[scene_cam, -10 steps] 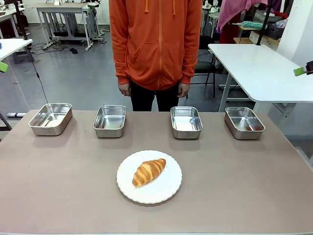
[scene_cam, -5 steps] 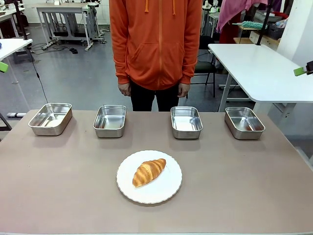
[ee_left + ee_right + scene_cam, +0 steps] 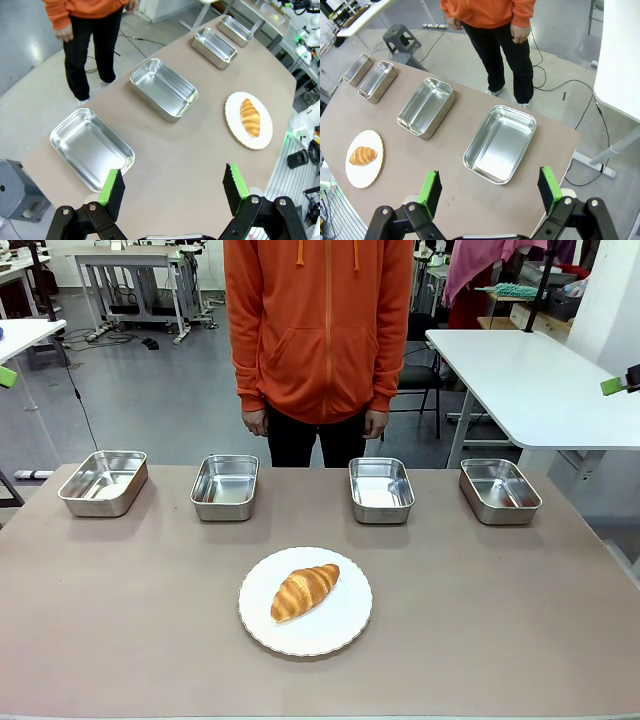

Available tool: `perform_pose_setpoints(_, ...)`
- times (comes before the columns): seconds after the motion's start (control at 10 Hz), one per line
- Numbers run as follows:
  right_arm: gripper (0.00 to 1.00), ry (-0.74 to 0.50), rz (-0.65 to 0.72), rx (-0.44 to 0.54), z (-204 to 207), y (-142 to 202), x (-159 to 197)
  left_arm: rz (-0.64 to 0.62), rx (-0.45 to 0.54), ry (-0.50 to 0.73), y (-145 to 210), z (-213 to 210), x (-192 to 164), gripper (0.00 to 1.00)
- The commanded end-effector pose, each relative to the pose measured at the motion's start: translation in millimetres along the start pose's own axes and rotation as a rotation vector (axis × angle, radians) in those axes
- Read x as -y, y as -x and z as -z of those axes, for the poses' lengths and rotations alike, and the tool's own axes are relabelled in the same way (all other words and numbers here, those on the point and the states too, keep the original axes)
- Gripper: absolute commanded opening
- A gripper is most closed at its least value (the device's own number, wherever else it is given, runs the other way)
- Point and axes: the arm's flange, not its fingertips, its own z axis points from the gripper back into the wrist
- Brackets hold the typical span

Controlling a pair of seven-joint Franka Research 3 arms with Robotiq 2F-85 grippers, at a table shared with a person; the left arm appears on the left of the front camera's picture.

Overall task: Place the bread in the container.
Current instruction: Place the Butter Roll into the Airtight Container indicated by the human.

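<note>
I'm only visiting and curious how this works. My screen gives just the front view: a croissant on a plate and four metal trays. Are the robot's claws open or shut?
Observer: The left claw is open, hanging high over the left end of the table, near the leftmost tray.
Visitor: And the other one?
Observer: The right claw is open too, up over the right end, by the rightmost tray.
Visitor: Anything on the floor past the table?
Observer: A black cable lies by the person's shoes.
</note>
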Motion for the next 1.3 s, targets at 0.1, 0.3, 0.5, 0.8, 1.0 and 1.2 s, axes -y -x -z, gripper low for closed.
perform_pose_setpoints(0.1,1.00,-0.007,0.000,0.008,0.4,-0.3,0.2,0.000,0.015,0.000,-0.6,-2.0,0.5,1.00)
perform_pose_setpoints(0.3,1.00,-0.007,0.000,0.008,0.4,-0.3,0.2,0.000,0.015,0.000,-0.6,-2.0,0.5,1.00)
perform_pose_setpoints(0.5,1.00,-0.007,0.000,0.008,0.4,-0.3,0.2,0.000,0.015,0.000,-0.6,-2.0,0.5,1.00)
perform_pose_setpoints(0.8,1.00,-0.007,0.000,0.008,0.4,-0.3,0.2,0.000,0.015,0.000,-0.6,-2.0,0.5,1.00)
perform_pose_setpoints(1.0,1.00,-0.007,0.000,0.008,0.4,-0.3,0.2,0.000,0.015,0.000,-0.6,-2.0,0.5,1.00)
perform_pose_setpoints(1.2,1.00,-0.007,0.000,0.008,0.4,-0.3,0.2,0.000,0.015,0.000,-0.6,-2.0,0.5,1.00)
